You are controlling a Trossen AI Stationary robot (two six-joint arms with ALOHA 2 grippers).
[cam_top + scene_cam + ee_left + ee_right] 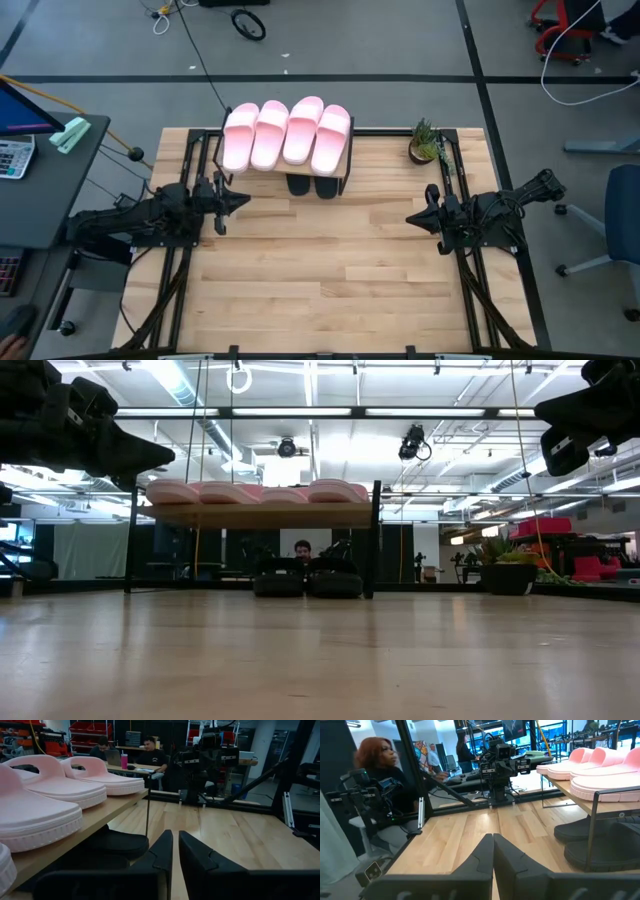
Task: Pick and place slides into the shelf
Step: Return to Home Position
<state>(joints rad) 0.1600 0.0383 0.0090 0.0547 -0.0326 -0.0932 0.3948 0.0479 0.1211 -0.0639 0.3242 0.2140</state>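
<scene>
**Six slides at the shelf, both grippers closed**

The shelf (pixel 260 515) is set left of the middle of the table's (pixel 330 270) far edge. Four pink slides (pixel 287 133) are laid side by side on its plank, and two black slides (pixel 313 186) are set beneath it. The left gripper (pixel 243 200) is held near the left edge and the right gripper (pixel 411 218) near the right edge, each with fingers pressed together. A plant (pixel 425 143) is seen by the far right corner.

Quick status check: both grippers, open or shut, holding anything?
Left gripper: shut, holding nothing.
Right gripper: shut, holding nothing.
</scene>
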